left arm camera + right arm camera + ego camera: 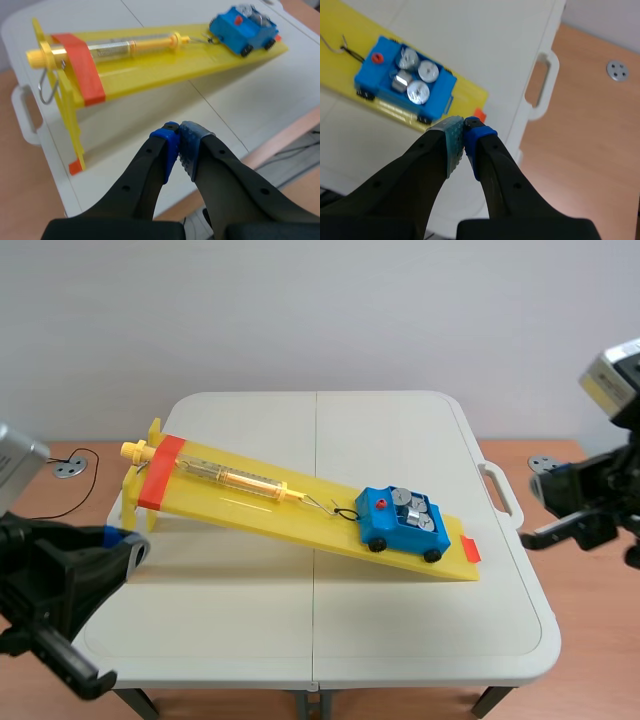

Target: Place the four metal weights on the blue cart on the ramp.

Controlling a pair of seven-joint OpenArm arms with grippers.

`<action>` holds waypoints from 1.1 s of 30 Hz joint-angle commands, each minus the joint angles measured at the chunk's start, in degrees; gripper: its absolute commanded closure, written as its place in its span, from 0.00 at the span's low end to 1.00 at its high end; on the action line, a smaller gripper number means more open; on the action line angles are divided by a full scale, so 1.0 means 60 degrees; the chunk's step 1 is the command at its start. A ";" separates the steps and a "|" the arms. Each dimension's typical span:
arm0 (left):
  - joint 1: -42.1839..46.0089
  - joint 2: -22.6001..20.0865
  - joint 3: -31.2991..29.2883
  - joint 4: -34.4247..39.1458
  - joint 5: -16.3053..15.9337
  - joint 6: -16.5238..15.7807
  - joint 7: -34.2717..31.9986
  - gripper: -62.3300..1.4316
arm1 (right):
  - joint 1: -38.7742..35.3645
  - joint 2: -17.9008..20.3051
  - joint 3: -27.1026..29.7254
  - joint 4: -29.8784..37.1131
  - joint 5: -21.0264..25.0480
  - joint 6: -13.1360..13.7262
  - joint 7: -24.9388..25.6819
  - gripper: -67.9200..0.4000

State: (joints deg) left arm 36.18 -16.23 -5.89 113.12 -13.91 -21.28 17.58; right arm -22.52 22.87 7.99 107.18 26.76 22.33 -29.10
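The blue cart (403, 521) stands near the low end of the yellow ramp (300, 510), hooked to a spring scale (235, 478). Several round metal weights (413, 76) lie in the cart's bed (402, 85). The cart (243, 30) also shows far ahead in the left wrist view. My left gripper (179, 131) is shut on nothing, off the table's left front side, short of the ramp's raised end (65, 85). My right gripper (464, 125) is shut on nothing, hovering to the right of the cart near the table's right edge.
The white folding table (320, 640) has a carry handle (499, 490) on its right edge. A wooden floor surrounds it, with round metal floor plates (70, 466) on both sides. An orange tab (470, 549) marks the ramp's low end.
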 commanded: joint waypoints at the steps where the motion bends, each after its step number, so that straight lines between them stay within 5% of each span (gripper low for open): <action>1: -0.0579 0.0528 0.0346 0.0980 0.0029 -0.0266 -0.0852 0.93 | -0.0543 0.0579 0.0831 0.1140 0.0678 0.0572 0.0790 0.99; 7: -0.1625 0.1122 0.1483 0.0765 0.1541 0.0113 -0.0849 0.93 | -0.2492 0.0576 0.2284 0.1530 0.1064 0.1759 0.0743 0.99; 17: -0.3646 0.1960 0.2430 -0.0907 0.2983 0.0255 -0.1024 0.93 | -0.5009 0.0543 0.4102 0.1621 0.1526 0.3158 0.0372 0.99; 33: -0.5588 0.1960 0.2532 -0.3322 0.3617 0.1395 -0.1217 0.93 | -0.5934 -0.0102 0.5133 0.1621 0.1654 0.3399 0.0331 0.99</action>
State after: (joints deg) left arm 4.43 -4.62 10.48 87.94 9.21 -16.73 17.74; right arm -58.28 21.28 36.69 110.67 32.64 41.63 -30.74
